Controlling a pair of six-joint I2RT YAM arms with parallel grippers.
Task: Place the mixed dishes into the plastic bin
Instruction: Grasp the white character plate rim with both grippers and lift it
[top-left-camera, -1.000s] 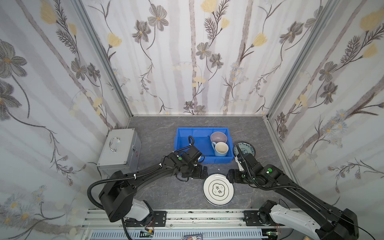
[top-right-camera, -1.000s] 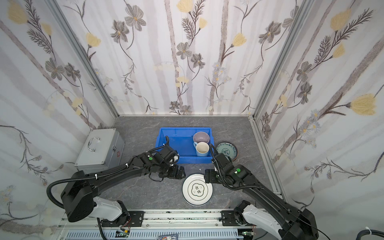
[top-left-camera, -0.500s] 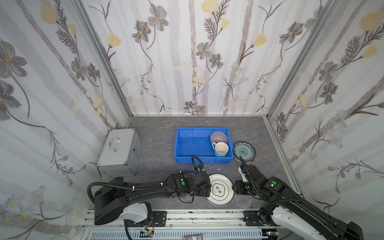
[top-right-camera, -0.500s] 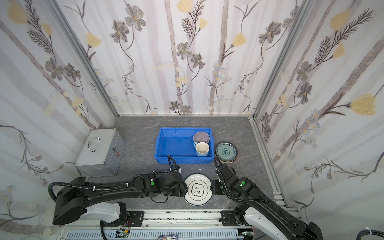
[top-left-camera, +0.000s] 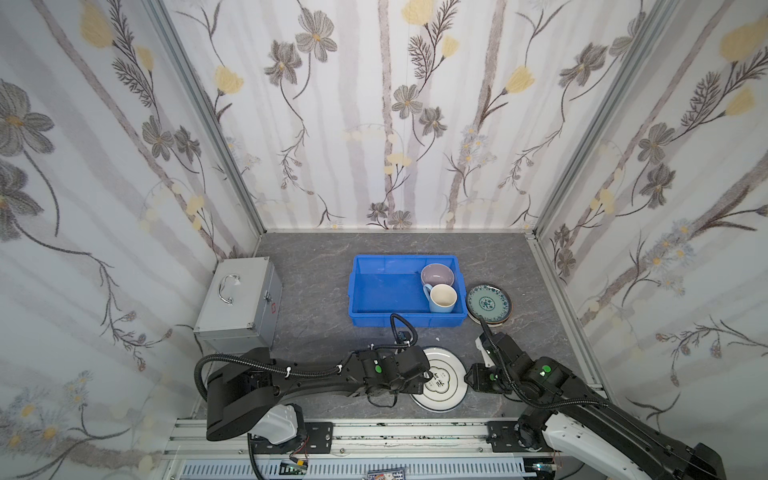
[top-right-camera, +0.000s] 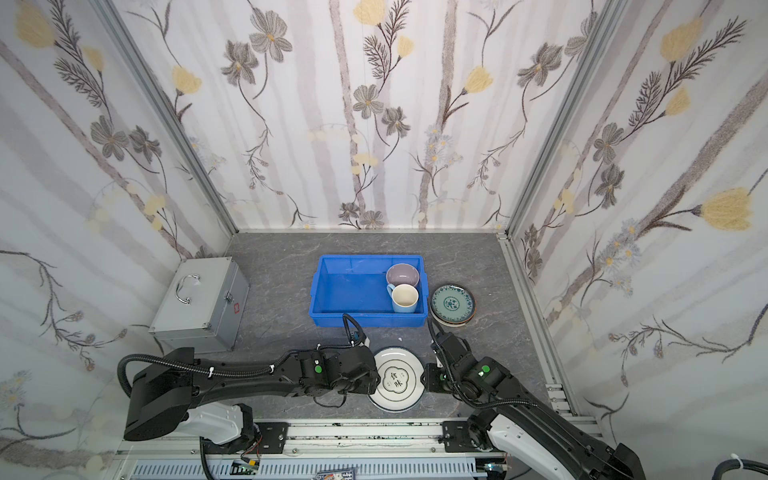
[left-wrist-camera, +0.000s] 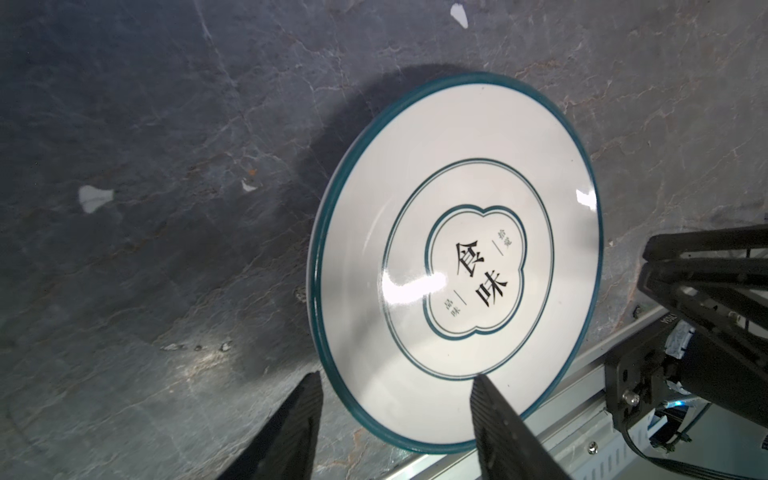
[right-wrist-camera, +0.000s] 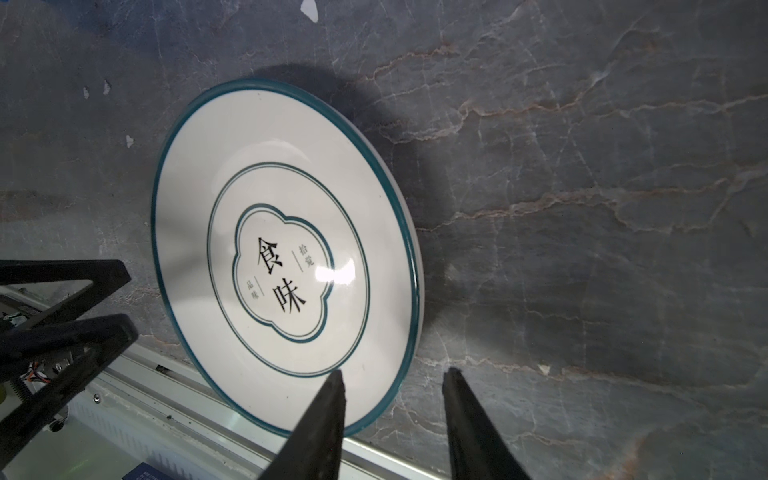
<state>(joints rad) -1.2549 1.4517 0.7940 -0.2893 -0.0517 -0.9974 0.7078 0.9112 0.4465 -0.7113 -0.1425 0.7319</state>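
White plate flat on table, just outside blue bin. Left gripper and right gripper astride opposite rims, fingers spread, seemingly not pinching.

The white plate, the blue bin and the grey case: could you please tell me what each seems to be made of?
White plate: probably glazed ceramic, possibly melamine; glossy, with sharp light reflections and a printed teal rim.
Blue bin: moulded plastic; evenly coloured, soft sheen, thick rolled rim.
Grey case: likely aluminium sheet; dull silver faces with brighter edge trim.
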